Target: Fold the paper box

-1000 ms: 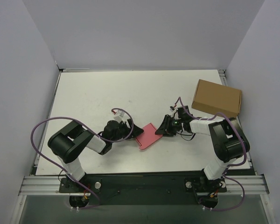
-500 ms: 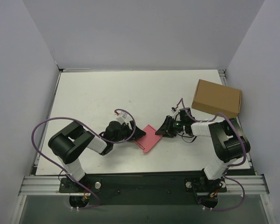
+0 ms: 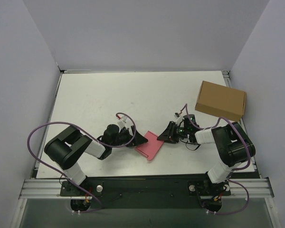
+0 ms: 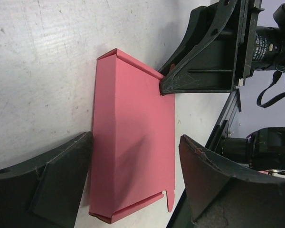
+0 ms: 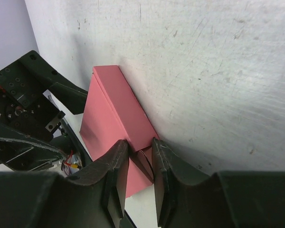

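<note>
Right pincer (image 5: 140,156) tight on paper box (image 5: 111,109) corner; left pincer (image 4: 133,171) agape.

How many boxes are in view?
2: the paper box lies centre front; the brown box sits at the right edge, farther back. None seems hidden.

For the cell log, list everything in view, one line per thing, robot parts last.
paper box: one, pink-red, lying flat mid-table between the two arms' fingers
cardboard box: one, brown, at the table's far right edge
table: one, white and scuffed, with grey walls on three sides
rail: one, silver, along the near edge
left arm: one, black and white with a purple cable, near left
right arm: one, black and white with a purple cable, near right
left fingers: two, black, open, one on each side of the paper box
right fingers: two, black, shut on a flap at the paper box's edge
</note>
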